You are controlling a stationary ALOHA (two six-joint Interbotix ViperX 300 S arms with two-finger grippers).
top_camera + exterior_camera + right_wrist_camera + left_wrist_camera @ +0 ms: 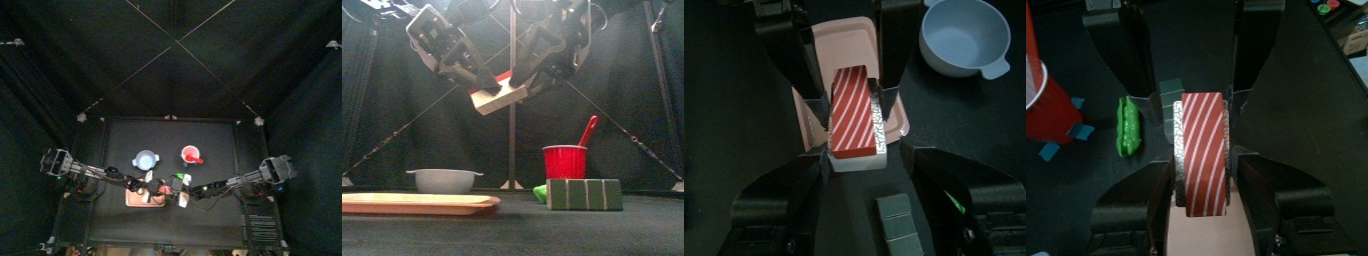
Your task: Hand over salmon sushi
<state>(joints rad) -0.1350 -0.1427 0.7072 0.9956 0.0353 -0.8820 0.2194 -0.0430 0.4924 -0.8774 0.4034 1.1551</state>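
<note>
Showing, at the front-left edge of the table (629, 228), a wooden board (416, 203) and, just behind it, a pale blue bowl (444, 180).

Reaching in from the left, high over the table's middle: the left gripper (476, 85), clamping the salmon sushi (498, 95) across its sides and holding it tilted in mid-air, well clear of everything below. Meeting it from the right: the right gripper (527, 78), sitting around the same striped piece from the opposite end. Not yet gripping the piece, merely bracketing it.

Standing further right: a red cup (565, 162) carrying a red spoon (589, 130), a small green piece (540, 192) and a green striped block (584, 194).

Judging the exchange to be at its midpoint, and risking a drop from here: letting go on the left before the right side is pressing firmly, and sending the piece down onto the board or off the front edge. Also risking a twist or a crushed block by pulling away while both sides are squeezing.
</note>
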